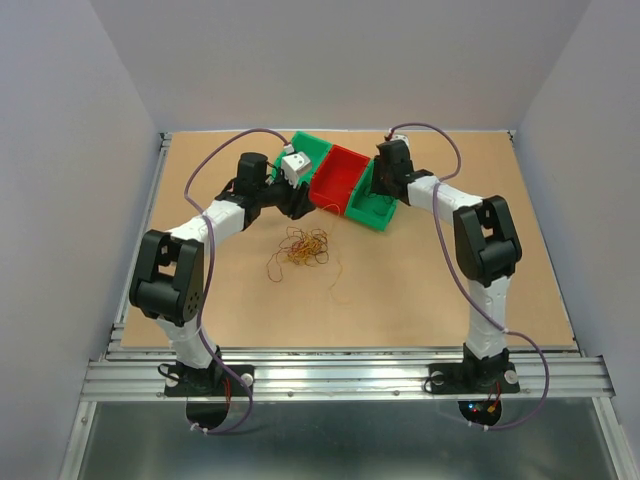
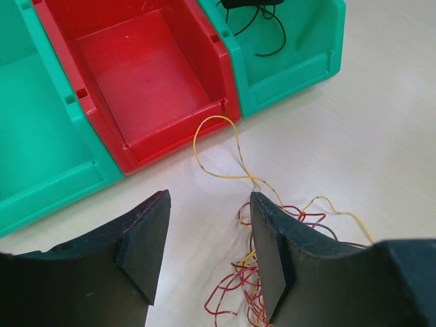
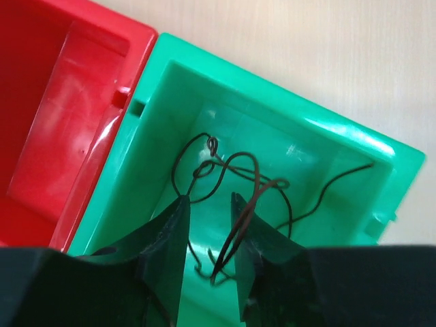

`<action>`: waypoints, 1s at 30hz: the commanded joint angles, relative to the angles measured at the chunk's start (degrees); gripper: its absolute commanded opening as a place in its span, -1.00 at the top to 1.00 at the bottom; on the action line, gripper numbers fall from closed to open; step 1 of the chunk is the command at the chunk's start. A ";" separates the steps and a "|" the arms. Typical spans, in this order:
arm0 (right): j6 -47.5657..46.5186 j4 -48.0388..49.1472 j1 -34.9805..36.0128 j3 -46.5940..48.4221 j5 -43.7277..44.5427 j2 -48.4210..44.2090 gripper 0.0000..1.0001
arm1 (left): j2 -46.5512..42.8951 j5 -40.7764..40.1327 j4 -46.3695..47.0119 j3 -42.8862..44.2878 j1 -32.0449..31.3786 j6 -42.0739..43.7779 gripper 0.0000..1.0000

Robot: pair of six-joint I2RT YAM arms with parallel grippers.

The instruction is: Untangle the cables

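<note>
Right wrist: dark cables (image 3: pixel 259 178), green bin (image 3: pixel 293 105)

Left arm (image 1: pixel 215 220) and right arm (image 1: pixel 445 195) share white links and black joint housings; a thin purple cable (image 1: pixel 255 130) loops along each; black round bases (image 1: pixel 205 380); dark, flat fingers (image 2: pixel 143 248).

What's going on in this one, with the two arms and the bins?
Two arms are sorting a tangle of thin cables into bins. The right gripper hangs open over the right green bin, where a dark cable lies loosely looped. The left gripper hovers open and empty above the clump of orange and red cables on the table, in front of the red bin, which holds nothing.
</note>
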 commanded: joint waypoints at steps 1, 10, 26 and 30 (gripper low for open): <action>-1.60 2.64 1.11 -3.11 -1.00 -8.02 0.23 | -4.48 0.14 1.86 -0.32 -0.87 0.92 -0.25; -1.95 5.37 2.34 -6.90 -1.61 -12.87 0.58 | -6.59 -2.24 3.36 -2.00 -2.11 1.80 -0.25; -3.09 7.21 2.78 -9.10 -5.12 -15.76 0.98 | -8.78 -2.69 4.94 -4.02 -2.98 2.58 -0.78; -5.11 8.01 3.31 -11.29 -7.50 -17.79 0.81 | -9.40 -2.86 3.28 -4.28 -5.52 5.83 -0.87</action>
